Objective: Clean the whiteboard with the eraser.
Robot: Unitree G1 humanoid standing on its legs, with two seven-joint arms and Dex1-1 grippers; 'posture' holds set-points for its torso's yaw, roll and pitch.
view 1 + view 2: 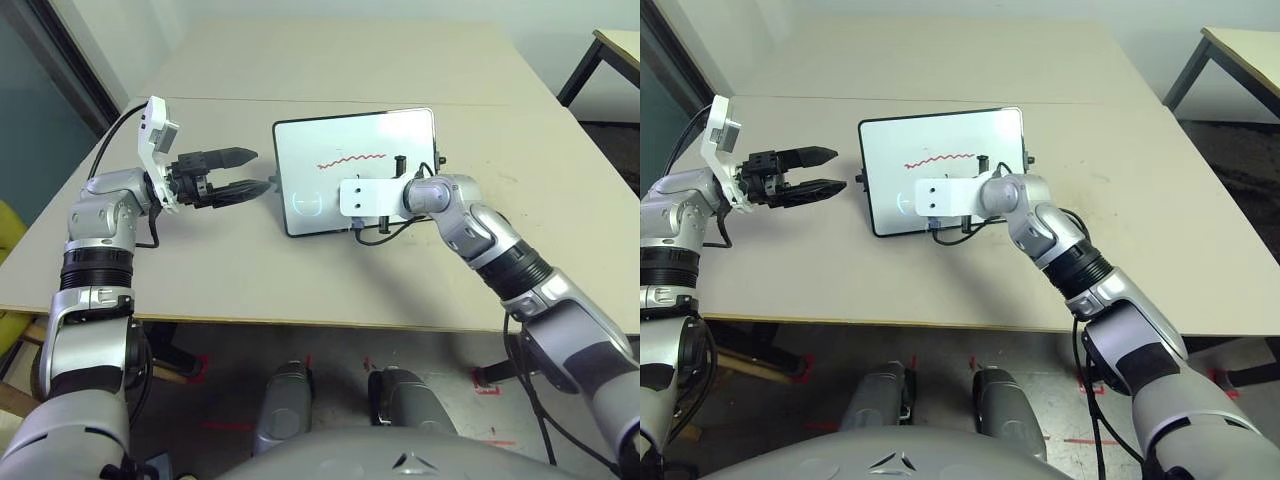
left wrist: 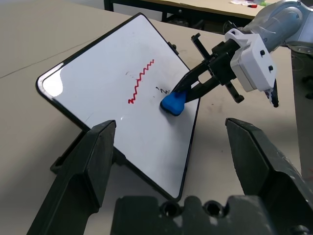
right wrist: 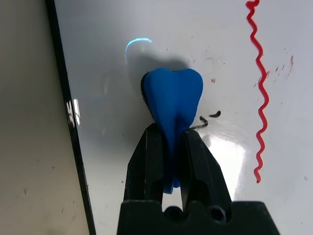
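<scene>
The board (image 1: 355,170) stands propped at a tilt on the counter (image 1: 200,270), in front of the robot and a little to its right. The right gripper (image 3: 168,147) has its jaws closed tight on the eraser (image 3: 172,95), squeezing the blue block so that its free end bulges out beyond the fingertips. That end is pressed down on the white surface, close to the board's near edge.

The cleaning looks partly done at best. A red zigzag (image 2: 142,81) runs across the middle of the board, whole and unsmeared as far as can be seen. Just beside the eraser there are a few small black marks (image 3: 208,119), which look like the remains of a black scribble that has mostly been wiped off, though that is only a guess. A faint bluish arc (image 3: 137,44) shows near the eraser too; whether it is a drawn mark or a reflection is hard to say.

The left gripper (image 1: 245,172) hovers above the counter just beside the board's left edge, jaws wide apart and holding nothing.

What is left, then: the black specks, and the whole of the red line, which lies further from the robot than the eraser.
</scene>
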